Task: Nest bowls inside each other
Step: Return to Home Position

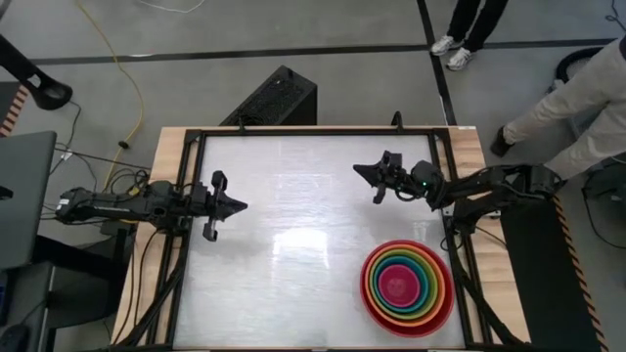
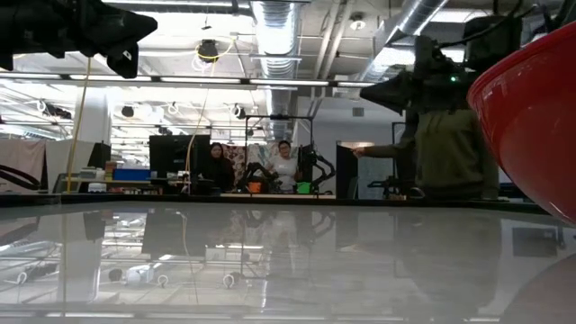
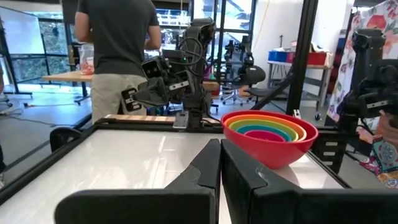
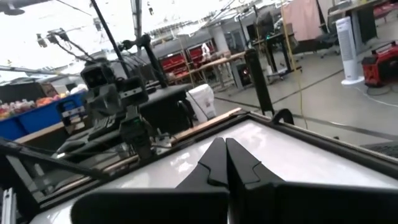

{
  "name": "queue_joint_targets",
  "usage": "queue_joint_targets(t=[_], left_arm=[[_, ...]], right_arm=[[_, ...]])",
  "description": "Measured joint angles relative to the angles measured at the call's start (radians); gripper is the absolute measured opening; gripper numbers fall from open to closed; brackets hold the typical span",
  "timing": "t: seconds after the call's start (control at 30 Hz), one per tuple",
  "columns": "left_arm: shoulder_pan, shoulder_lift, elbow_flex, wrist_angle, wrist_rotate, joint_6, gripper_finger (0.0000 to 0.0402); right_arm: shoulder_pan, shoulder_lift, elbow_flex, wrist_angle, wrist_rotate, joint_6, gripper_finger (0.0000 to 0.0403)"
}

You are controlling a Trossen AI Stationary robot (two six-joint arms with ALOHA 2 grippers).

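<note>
The bowls (image 1: 406, 286) sit nested in one stack at the table's near right: red outermost, then orange, yellow, lime green, teal, and magenta-pink in the middle. The left wrist view shows the stack (image 3: 269, 134) resting on its red base. My left gripper (image 1: 242, 205) hangs shut above the table's left side, pointing right. My right gripper (image 1: 358, 170) hangs shut above the far right part, pointing left, well clear of the stack. Both hold nothing.
A black frame (image 1: 293, 133) rims the white table. People stand beyond the far right corner (image 1: 558, 108). In the low view the red bowl's wall (image 2: 531, 117) fills the right edge. Bare table surface lies between the two grippers.
</note>
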Motion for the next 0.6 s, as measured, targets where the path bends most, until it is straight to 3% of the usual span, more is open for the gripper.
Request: queue_joint_targets(t=[0.6], left_arm=[[0.000, -0.264, 0.000, -0.301, -0.090, -0.035, 0.0000]], right_arm=[[-0.001, -0.293, -0.208, -0.048, 0.001, -0.003, 0.0002]])
